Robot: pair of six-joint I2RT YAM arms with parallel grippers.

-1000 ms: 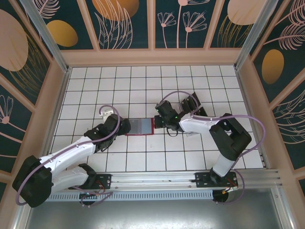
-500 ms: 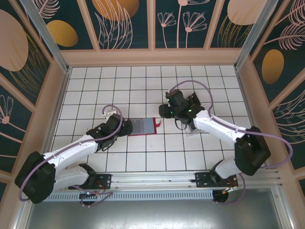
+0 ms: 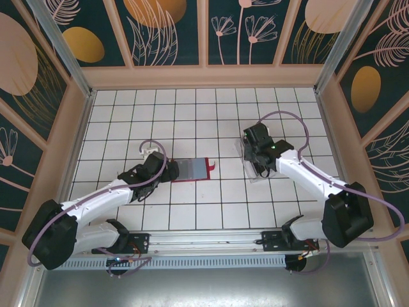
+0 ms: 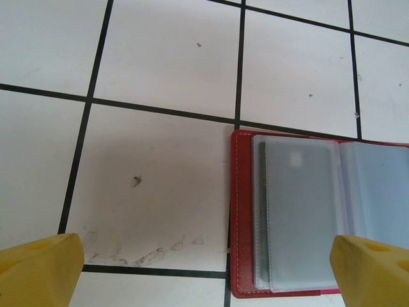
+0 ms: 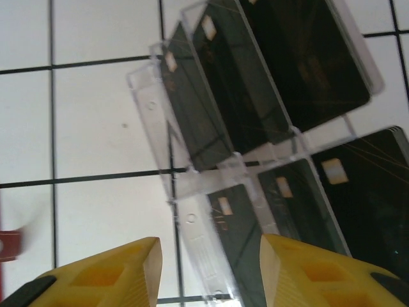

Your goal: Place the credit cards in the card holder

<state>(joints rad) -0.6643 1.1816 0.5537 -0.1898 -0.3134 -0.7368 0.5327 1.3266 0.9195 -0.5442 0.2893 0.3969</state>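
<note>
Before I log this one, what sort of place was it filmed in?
Most likely a purpose-built robot test cell: a white tiled floor boxed in by wood-framed panels printed with plants, and an aluminium mounting rail along the near edge.

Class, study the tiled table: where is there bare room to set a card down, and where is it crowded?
Bare: the far rows of the white tiled table, by the back wall, and the tiles between the open red card holder and the clear plastic rack of dark cards. Crowded: at the rack, where the right hand hovers.
</note>
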